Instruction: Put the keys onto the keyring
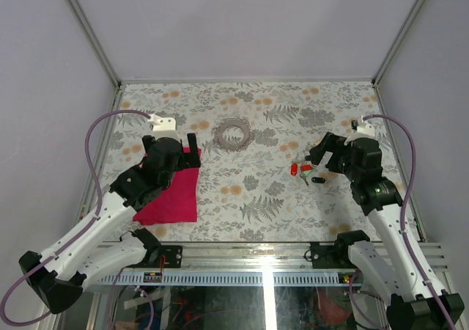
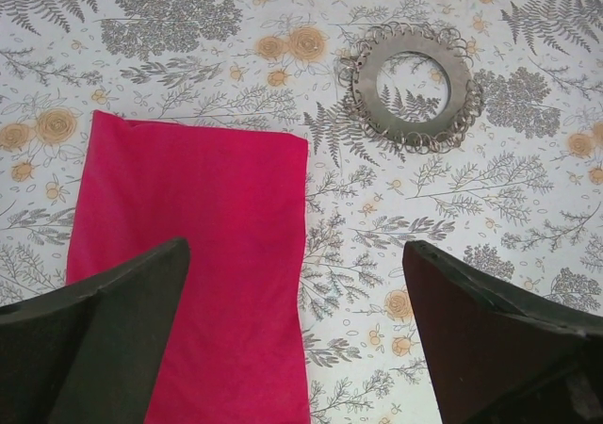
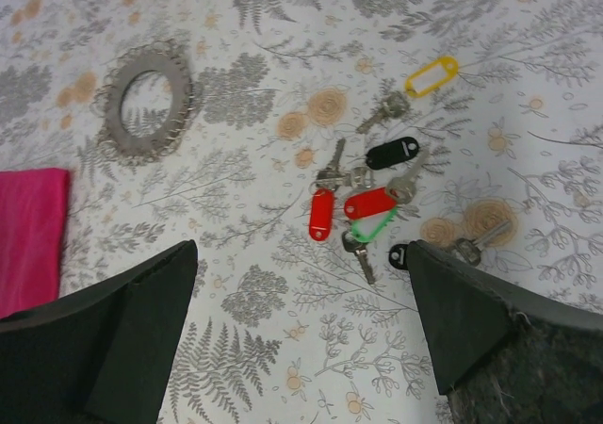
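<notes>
Nothing's threaded yet: small coloured-tag metal keys lie loose toward the right edge of the floral table, silvery-grey flat keyring apart, near its far edge. My left gripper and right gripper gape empty.

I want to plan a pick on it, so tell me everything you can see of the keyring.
The keyring is a flat, silvery-grey, metal-looking ring with a round open centre through which the floral tablecloth shows. Its outer edge is fringed with many small wire loops. It lies flat, toward the far middle of the tablecloth, between the magenta cloth and the keys, apart from both. Only the tablecloth beneath touches it.
</notes>
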Motion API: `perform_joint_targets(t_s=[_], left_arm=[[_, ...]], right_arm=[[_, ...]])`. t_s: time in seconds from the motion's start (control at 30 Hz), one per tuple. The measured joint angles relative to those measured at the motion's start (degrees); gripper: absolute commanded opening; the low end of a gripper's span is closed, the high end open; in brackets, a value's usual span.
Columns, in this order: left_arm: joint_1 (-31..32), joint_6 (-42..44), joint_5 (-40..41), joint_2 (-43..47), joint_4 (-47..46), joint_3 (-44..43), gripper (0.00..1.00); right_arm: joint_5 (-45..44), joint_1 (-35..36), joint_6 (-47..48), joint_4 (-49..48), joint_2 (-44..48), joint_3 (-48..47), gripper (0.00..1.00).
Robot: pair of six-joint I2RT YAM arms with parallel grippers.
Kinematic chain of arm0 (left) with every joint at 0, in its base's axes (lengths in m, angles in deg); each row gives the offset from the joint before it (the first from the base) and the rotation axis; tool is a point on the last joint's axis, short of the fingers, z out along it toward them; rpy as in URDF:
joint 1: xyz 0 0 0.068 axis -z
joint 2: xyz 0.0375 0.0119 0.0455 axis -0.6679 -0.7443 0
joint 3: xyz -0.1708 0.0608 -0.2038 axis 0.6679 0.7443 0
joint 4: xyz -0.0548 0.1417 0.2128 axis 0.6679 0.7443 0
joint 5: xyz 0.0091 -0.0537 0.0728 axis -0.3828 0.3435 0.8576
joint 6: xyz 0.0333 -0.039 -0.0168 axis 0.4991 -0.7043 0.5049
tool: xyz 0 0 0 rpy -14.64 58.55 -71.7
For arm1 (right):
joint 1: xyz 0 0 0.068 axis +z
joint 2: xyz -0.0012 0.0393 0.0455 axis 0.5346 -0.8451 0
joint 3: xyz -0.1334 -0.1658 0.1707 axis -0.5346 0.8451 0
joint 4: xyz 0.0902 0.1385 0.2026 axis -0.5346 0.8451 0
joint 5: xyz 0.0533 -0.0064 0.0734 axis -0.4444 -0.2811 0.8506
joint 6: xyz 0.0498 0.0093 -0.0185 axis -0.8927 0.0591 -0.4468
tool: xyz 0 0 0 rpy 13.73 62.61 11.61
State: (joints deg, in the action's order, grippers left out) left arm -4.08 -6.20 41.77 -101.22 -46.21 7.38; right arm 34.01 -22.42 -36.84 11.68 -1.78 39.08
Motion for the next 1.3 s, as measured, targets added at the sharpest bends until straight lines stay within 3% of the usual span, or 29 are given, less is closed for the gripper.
perform_joint_targets(t_s=[0.23,0.53,0.73,1.03,1.13,1.3], left_arm=[[0.0,1.73,-2.03,-3.34,-1.01,-2.1,1.0],[-0.09,3.69,-3.56,-8.48,-6.19,-6.73,1.0],[-1.99,3.54,-3.58,-8.72,-7.87,-6.62,1.0],[-2.29,3.8,-3.21,-6.05,-7.76,-5.22,1.0],[-2.29,3.89,-2.34,-5.86,-7.56,-5.22,0.98],[-2.29,4.13,-2.01,-6.21,-7.45,-5.22,0.94]], right_arm=[[-4.68,-0.15,0.46,2.84,-8.48,-1.4,1.0],[5.05,0.0,3.17,3.48,-26.1,-9.29,0.9],[8.48,5.6,2.84,1.33,-36.22,-14.05,0.87],[8.76,18.08,2.25,-4.7,-52.04,-24.41,0.63],[8.9,20.39,2.23,-7.06,-57.66,-28.41,0.53],[8.94,22.12,1.99,-8.7,-65.4,-34.93,0.46]])
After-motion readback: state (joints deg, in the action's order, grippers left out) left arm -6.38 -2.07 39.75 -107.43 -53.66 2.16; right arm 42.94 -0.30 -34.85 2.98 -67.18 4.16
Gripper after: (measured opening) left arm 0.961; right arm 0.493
